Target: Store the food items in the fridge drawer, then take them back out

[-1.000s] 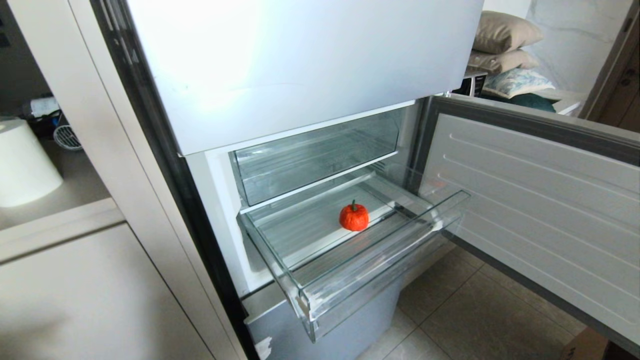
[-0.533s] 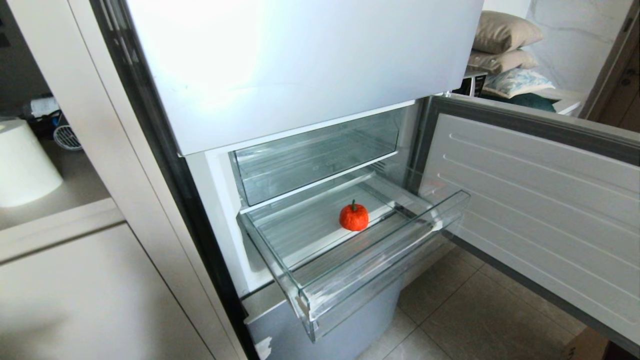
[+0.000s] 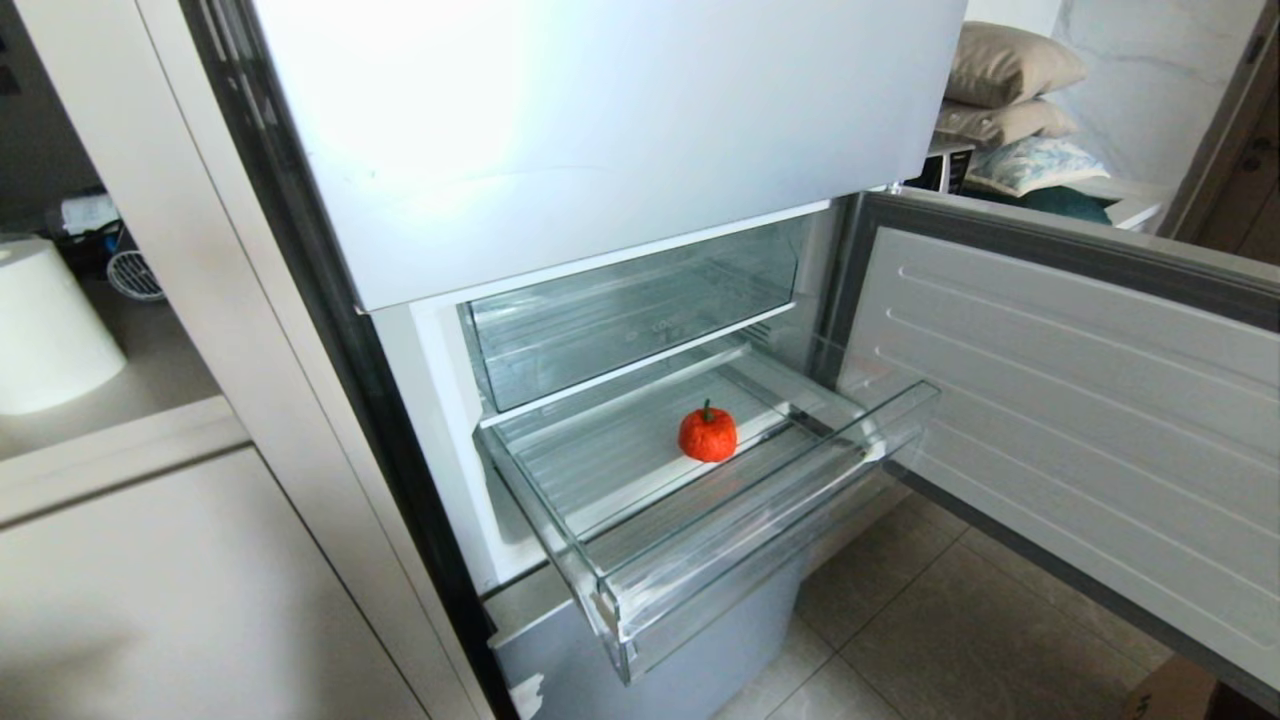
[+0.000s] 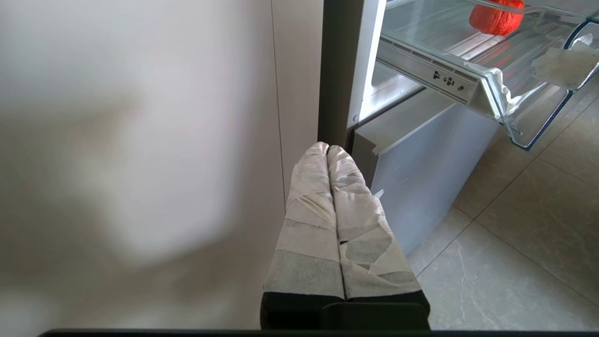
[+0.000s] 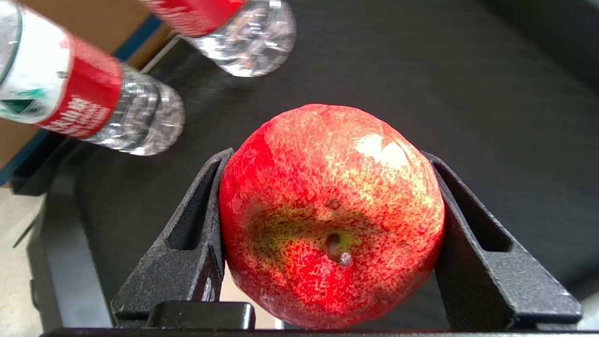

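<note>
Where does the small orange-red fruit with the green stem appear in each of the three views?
Head view: the orange-red fruit sits on the ribbed floor of the pulled-out clear drawer, near the middle.
Left wrist view: the same fruit shows at the picture's upper edge, partly cut off, inside the drawer.
Right wrist view: not in it; the right gripper holds a red apple there.
Shared landmark: the drawer's thick clear front lip, in the head and left wrist views.

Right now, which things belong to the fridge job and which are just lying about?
Job:
- orange-red fruit in the open fridge drawer
- red apple, held by the right gripper

Lying about:
- water bottles
- cushions
- left gripper, shut, idle beside the fridge
</note>
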Controlling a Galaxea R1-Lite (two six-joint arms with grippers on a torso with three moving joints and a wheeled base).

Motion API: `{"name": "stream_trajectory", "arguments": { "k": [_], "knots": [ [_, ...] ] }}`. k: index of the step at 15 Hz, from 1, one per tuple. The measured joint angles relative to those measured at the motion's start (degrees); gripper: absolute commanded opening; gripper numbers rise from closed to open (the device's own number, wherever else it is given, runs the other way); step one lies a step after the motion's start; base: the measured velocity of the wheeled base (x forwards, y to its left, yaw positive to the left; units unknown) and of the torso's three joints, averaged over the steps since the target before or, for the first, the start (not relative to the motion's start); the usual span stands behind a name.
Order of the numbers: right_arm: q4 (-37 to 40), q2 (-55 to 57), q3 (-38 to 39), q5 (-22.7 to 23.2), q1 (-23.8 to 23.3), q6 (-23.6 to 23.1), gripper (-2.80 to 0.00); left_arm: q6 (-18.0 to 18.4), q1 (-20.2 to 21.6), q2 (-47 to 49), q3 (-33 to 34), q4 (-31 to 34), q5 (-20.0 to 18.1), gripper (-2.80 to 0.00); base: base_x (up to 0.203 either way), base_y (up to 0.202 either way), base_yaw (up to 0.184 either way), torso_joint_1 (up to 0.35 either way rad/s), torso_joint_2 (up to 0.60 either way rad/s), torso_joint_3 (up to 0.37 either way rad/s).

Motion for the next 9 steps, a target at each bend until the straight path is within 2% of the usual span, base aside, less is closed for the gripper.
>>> {"name": "stream_trajectory", "arguments": {
  "k": [9],
  "knots": [
    [-0.04,3.18,-2.65,0.28,3.7,0.05,-2.8,0.0,0.0,0.0,0.0,0.0,0.0,-2.8,0.0,0.0,0.0,0.0,0.0,0.0]
  ]
}}
